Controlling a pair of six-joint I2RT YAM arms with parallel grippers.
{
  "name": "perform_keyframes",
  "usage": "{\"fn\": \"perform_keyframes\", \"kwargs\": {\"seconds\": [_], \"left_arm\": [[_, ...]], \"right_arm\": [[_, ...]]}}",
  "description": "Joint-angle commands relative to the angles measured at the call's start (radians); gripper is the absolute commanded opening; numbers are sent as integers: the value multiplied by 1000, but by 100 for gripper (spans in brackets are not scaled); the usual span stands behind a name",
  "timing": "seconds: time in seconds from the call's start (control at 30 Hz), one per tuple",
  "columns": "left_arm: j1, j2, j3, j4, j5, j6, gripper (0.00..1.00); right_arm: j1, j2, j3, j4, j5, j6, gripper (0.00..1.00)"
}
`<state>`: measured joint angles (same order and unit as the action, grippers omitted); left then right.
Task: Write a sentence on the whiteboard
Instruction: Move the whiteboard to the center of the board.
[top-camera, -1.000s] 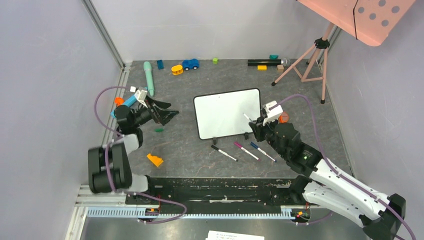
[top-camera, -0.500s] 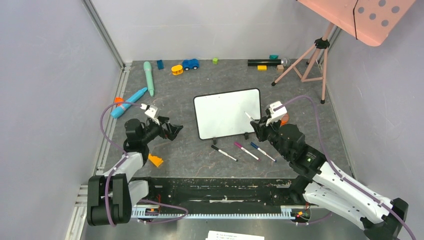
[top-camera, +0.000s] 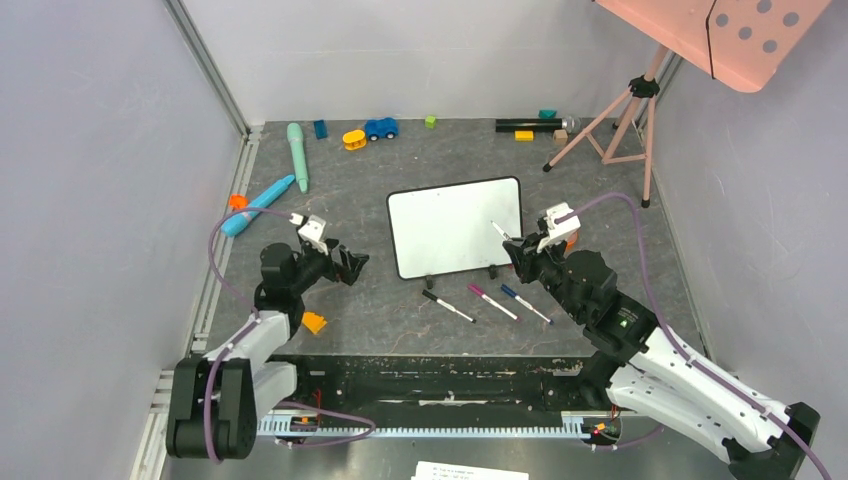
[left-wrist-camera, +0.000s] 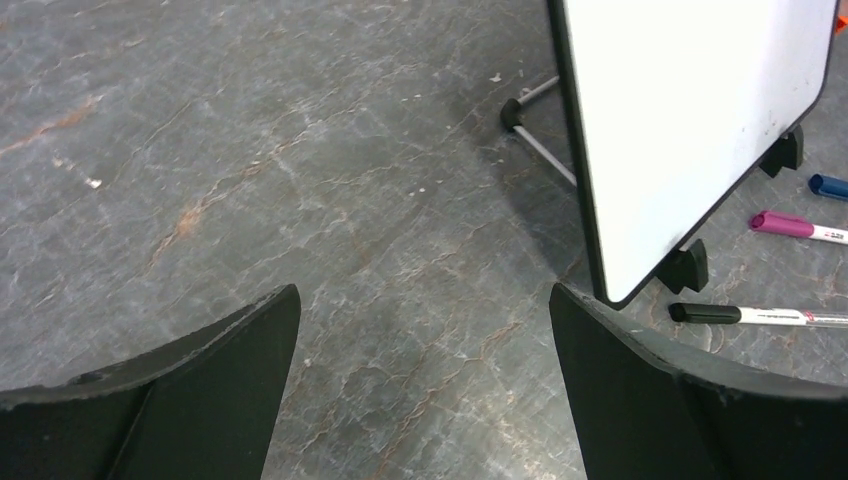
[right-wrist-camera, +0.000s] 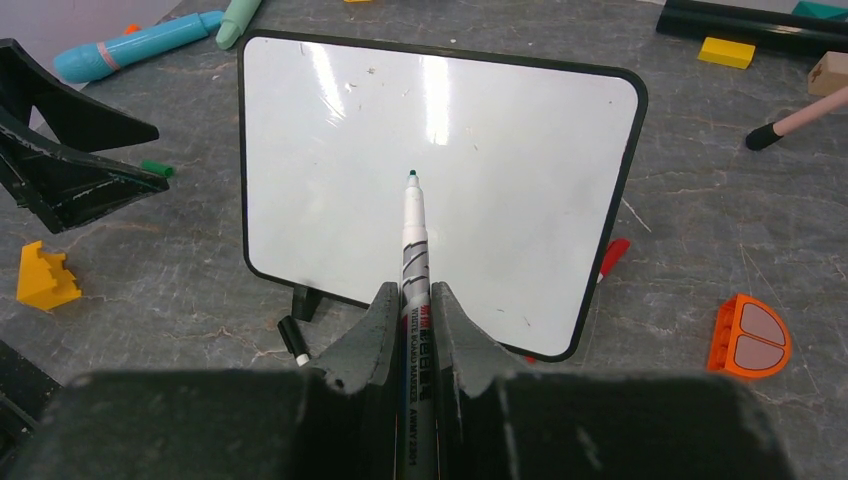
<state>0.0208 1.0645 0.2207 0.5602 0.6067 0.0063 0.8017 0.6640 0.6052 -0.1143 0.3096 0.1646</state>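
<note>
The whiteboard stands tilted on its little black feet at the middle of the table. Its face is blank, and no sentence shows on it. It also shows in the right wrist view and the left wrist view. My right gripper is shut on a whiteboard marker. The marker's dark green tip points at the board's middle, close to the surface; I cannot tell whether it touches. My left gripper is open and empty, low over the table just left of the board's lower left corner.
Black, purple and blue markers lie in front of the board. An orange block lies near the left arm. Toys line the back edge. A pink tripod with a dotted panel stands at the back right. An orange half-round piece lies right of the board.
My left gripper has swung nearer and down toward the board's lower left corner. My right gripper has barely moved, still holding the marker.
</note>
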Motion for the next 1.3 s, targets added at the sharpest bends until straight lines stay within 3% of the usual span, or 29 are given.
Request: {"fn": "perform_keyframes", "kwargs": {"seconds": [0.0,0.17,0.3,0.37,0.53,0.6,0.67,0.73,0.83,0.9,0.97,1.1,1.27], "left_arm": [[-85,-13,33,-92,-112,86,100],[-103,43,101,-197,-142,90,100],[-104,-191,-87,34,-325,22,100],[-106,-287,-164,134,-345,24,100],[-140,-424,-169,115,-385,9,100],[-163,-446,-136,87,-427,-105,100],[-174,-449,-100,54,-371,-183,100],[-174,-445,-79,62,-380,-390,100],[-174,-450,-129,235,-278,-478,100],[-174,-479,-217,379,-375,-610,100],[-174,-501,-292,387,-536,-719,100],[-179,-470,-155,126,-280,-562,100],[-185,-422,-153,117,-111,-514,100]], "right_arm": [[-1,-11,4,31,1,1,0],[-2,-12,19,13,0,-4,0],[-2,-21,16,10,13,-4,0],[-2,-15,17,9,12,-3,0],[-2,0,28,1,18,-5,0],[-2,1,30,0,25,-8,0],[-2,0,32,-2,34,-12,0],[-2,-1,36,-7,41,-14,0],[-2,-9,38,-14,45,-13,0],[-2,-18,38,-18,49,-11,0],[-2,-29,37,-22,53,-8,0],[-2,-51,32,-36,54,8,0],[-2,-93,21,-57,77,21,0]]}}
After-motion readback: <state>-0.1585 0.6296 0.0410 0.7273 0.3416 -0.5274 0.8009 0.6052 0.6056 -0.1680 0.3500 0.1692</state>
